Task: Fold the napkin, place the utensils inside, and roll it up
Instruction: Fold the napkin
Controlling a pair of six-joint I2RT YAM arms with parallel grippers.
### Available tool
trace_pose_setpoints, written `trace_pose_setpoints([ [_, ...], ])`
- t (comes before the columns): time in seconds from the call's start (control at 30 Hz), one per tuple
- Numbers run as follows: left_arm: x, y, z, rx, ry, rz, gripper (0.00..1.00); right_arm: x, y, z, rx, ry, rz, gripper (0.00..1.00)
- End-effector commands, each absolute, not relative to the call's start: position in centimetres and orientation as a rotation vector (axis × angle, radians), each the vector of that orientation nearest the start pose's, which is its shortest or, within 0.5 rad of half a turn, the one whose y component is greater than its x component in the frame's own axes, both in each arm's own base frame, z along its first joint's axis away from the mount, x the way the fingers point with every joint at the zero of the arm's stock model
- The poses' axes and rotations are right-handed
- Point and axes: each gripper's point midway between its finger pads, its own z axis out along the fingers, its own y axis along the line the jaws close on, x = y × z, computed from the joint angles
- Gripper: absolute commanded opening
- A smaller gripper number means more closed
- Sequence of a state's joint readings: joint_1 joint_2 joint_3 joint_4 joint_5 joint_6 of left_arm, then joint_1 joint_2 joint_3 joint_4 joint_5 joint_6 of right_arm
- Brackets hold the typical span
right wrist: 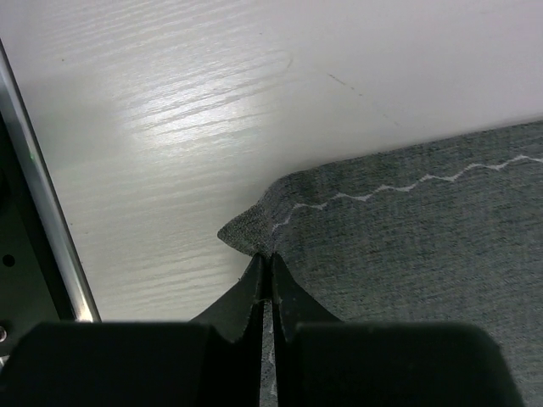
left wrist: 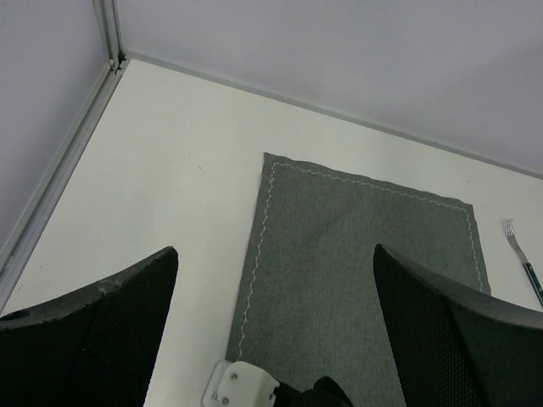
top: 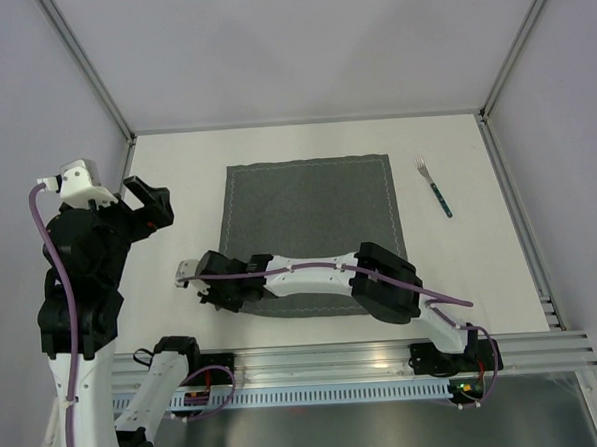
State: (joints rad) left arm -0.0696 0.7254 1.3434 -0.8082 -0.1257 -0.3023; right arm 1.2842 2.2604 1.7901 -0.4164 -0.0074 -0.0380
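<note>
A white table top [top: 177,190] with faint wood grain fills the middle. Plain pale grey walls close it in: a back wall [top: 299,43] at 12 o'clock, a left-hand wall [top: 17,108] at 9 o'clock and a right-hand wall [top: 576,79] at 3 o'clock. An aluminium post [top: 81,60] slants up at 11 o'clock and a second post [top: 515,40] at 1 o'clock. A ribbed aluminium rail [top: 316,361] runs along 6 o'clock, with a dull grey surface [top: 389,429] below it. Soft light leaves a pale sheen [right wrist: 195,119] on the table top.

Top camera looks down; left wrist overlooks the napkin [left wrist: 339,254], right wrist hugs its corner.
</note>
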Motion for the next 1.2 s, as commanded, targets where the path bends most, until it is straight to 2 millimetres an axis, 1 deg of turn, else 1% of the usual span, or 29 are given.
trace_pose_setpoints([
  [0.0,22.8,-0.6,39.7,-0.260,1.720,-0.146,1.00,17.5,53.6,10.0,-1.458,1.978,0.608,0.07],
  [0.03,22.9,-0.6,39.7,-0.259,1.718,-0.150,1.00,18.2,53.3,10.3,-1.437,1.987,0.609,0.06],
  [0.07,22.9,-0.7,39.7,-0.259,1.719,-0.155,1.00,18.6,52.9,10.4,-1.430,1.996,0.609,0.06],
  [0.13,23.0,-0.8,39.6,-0.257,1.718,-0.162,1.00,19.9,52.1,11.5,-1.390,1.999,0.610,0.05],
  [0.17,23.1,-1.0,39.5,-0.256,1.720,-0.168,1.00,20.3,51.6,11.5,-1.380,2.007,0.602,0.05],
  [0.2,23.2,-1.0,39.5,-0.258,1.719,-0.170,1.00,20.8,51.3,12.4,-1.361,2.000,0.606,0.04],
  [0.23,23.2,-1.0,39.5,-0.257,1.717,-0.174,1.00,21.7,50.8,12.7,-1.336,2.007,0.603,0.04],
  [0.27,23.4,-1.1,39.5,-0.257,1.717,-0.179,1.00,22.1,50.2,12.7,-1.325,2.016,0.596,0.03],
  [0.3,23.5,-1.1,39.5,-0.257,1.715,-0.181,1.00,23.3,49.5,13.5,-1.292,2.020,0.592,0.02],
  [0.33,23.5,-1.2,39.5,-0.259,1.715,-0.185,1.00,23.8,48.9,13.4,-1.282,2.031,0.583,0.02],
  [0.37,23.7,-1.3,39.3,-0.257,1.719,-0.190,1.00,24.3,48.4,14.1,-1.263,2.027,0.584,0.01],
  [0.4,23.8,-1.4,39.2,-0.255,1.721,-0.194,1.00,25.6,47.5,14.2,-1.232,2.039,0.575,0.00],
  [0.5,24.3,-1.6,38.8,-0.252,1.731,-0.206,1.00,27.1,45.9,15.2,-1.186,2.049,0.589,0.01],
  [0.53,24.4,-1.7,39.0,-0.252,1.724,-0.209,1.00,28.4,44.8,15.1,-1.155,2.067,0.578,0.00],
  [0.57,24.5,-1.7,38.8,-0.253,1.730,-0.211,1.00,29.0,44.3,15.7,-1.132,2.062,0.579,0.01],
  [0.6,24.8,-1.8,38.6,-0.250,1.737,-0.214,1.00,30.3,43.2,15.9,-1.097,2.072,0.573,0.01],
  [0.67,25.0,-1.8,38.4,-0.250,1.738,-0.216,1.00,31.6,42.0,16.3,-1.061,2.079,0.562,0.01],
  [0.7,25.1,-1.9,38.3,-0.248,1.739,-0.221,1.00,32.8,41.0,16.4,-1.028,2.087,0.547,0.01],
  [0.77,25.4,-2.0,38.1,-0.245,1.744,-0.224,1.00,34.3,39.9,16.7,-0.993,2.083,0.538,0.00],
  [0.8,25.5,-2.0,37.9,-0.246,1.746,-0.225,1.00,35.5,38.7,16.7,-0.963,2.093,0.526,0.01],
  [0.87,25.8,-2.1,37.6,-0.244,1.752,-0.226,1.00,36.8,37.7,16.7,-0.938,2.098,0.516,0.00],
  [0.9,26.0,-2.2,37.5,-0.242,1.754,-0.229,1.00,38.0,36.5,16.7,-0.906,2.106,0.500,0.00],
  [0.93,26.2,-2.3,37.2,-0.242,1.762,-0.231,1.00,38.6,36.1,16.8,-0.892,2.103,0.500,0.01],
  [0.97,26.3,-2.3,37.1,-0.242,1.764,-0.231,1.00,39.2,35.5,16.6,-0.876,2.108,0.492,0.00],
  [1.0,26.4,-2.3,37.2,-0.239,1.757,-0.235,1.00,40.2,34.4,16.5,-0.847,2.118,0.479,0.00],
  [1.07,26.8,-2.4,36.6,-0.241,1.774,-0.239,1.00,41.3,33.4,16.0,-0.823,2.128,0.466,0.00],
  [1.1,27.0,-2.5,36.6,-0.238,1.770,-0.245,1.00,42.4,32.3,15.8,-0.799,2.134,0.449,0.01],
  [1.13,27.1,-2.6,36.2,-0.239,1.781,-0.247,1.00,42.8,31.9,15.6,-0.789,2.136,0.444,0.00],
  [1.17,27.3,-2.7,36.0,-0.238,1.786,-0.250,1.00,43.8,30.7,15.3,-0.766,2.146,0.424,0.00],
])
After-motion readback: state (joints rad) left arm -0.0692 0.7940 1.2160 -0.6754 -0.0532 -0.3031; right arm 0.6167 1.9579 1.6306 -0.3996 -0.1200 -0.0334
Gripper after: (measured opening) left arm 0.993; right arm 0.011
